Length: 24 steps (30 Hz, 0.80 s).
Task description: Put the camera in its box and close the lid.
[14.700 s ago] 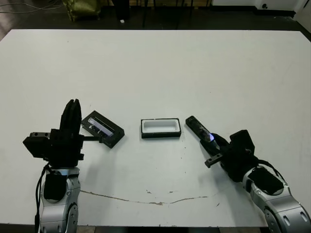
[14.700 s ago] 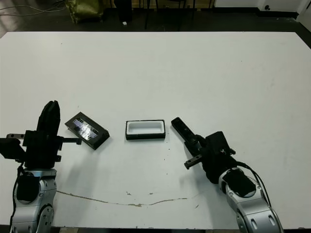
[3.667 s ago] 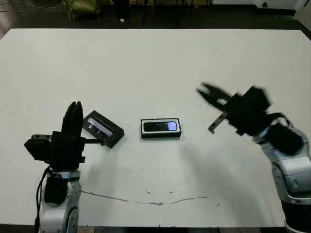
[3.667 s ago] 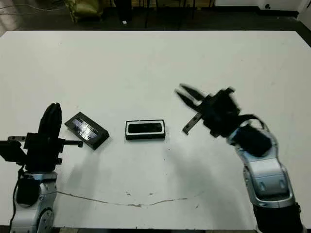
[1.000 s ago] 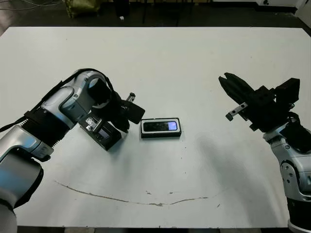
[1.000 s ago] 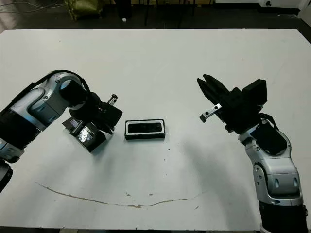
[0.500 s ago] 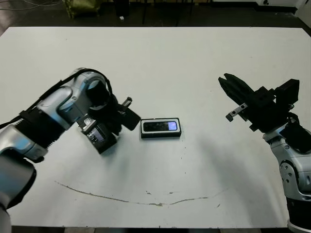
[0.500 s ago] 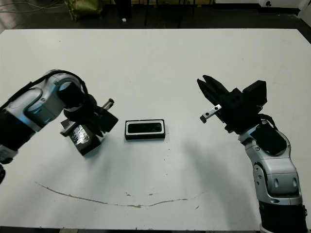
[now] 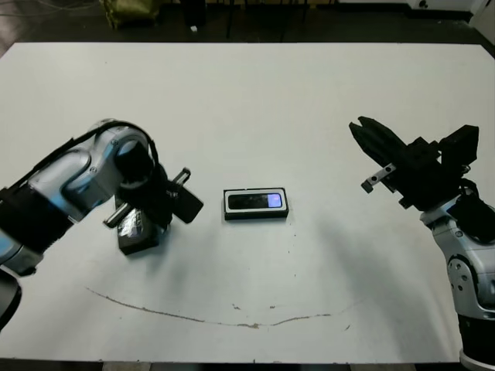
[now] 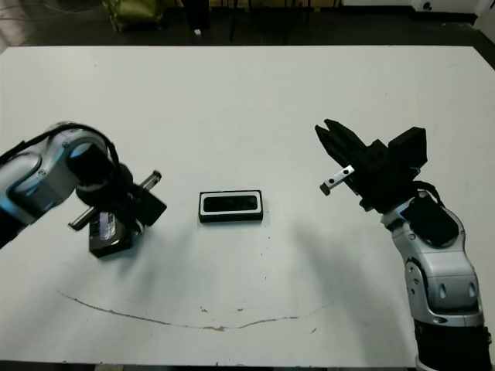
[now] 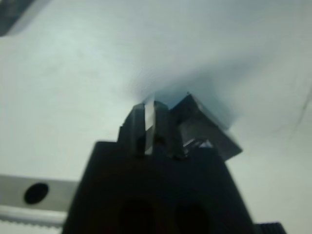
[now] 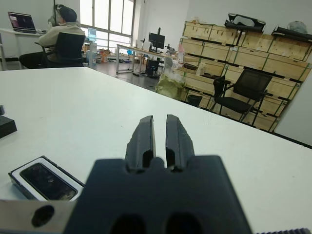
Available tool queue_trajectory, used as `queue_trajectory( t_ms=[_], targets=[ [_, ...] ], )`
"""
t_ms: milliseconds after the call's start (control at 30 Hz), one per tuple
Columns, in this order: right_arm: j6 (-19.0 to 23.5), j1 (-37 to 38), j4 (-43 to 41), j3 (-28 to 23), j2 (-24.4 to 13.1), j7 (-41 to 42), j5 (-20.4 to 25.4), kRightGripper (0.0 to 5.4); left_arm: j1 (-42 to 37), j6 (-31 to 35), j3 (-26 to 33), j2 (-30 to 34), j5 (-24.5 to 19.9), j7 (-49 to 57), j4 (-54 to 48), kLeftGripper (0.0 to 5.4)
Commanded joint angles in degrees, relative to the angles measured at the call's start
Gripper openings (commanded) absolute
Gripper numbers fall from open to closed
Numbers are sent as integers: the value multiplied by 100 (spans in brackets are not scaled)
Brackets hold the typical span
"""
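Observation:
The camera (image 9: 256, 202) lies inside the box (image 9: 229, 205) at the table's middle, its bluish patch facing up. It also shows in the right wrist view as the camera (image 12: 46, 181) in the white-lined box (image 12: 16, 173). The lid (image 9: 136, 233) is left of the box, tilted, under my left wrist. In the left wrist view my left gripper (image 11: 148, 104) is shut, with a thin pale edge between its fingers and the lid (image 11: 207, 127) right beside them. My right gripper (image 9: 358, 126) hovers shut and empty to the right of the box.
A thin brown crack line (image 9: 232, 317) runs across the table near the front edge. In the right wrist view a person (image 12: 61, 34) sits at a desk far beyond the table, with chairs and wooden crates (image 12: 243, 53) behind.
My left gripper has drawn the lid left and toward the front edge, away from the box, and the lid has turned. The right arm has risen and moved back to the right; the box has stayed put.

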Motion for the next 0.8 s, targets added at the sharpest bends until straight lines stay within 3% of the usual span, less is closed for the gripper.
queue_trajectory(
  t_ms=[33,133,433,633,800],
  targets=[
    [153,87,-30,-69,-144,-10,-32,1,165,114,-326,203,-306,-33,147,0],
    [68,68,46,-91,-157,66,21,1,209,78,-471,326,-507,-33,174,0],
    [149,70,-8,-82,-196,34,-12,1,316,6,-582,603,-567,-33,86,0],
    [162,67,-2,-53,-189,42,-30,1,355,-207,-481,613,-615,-33,182,0],
    [96,67,32,-14,-190,75,-73,1,303,114,-176,499,-808,-33,106,0]
  ],
)
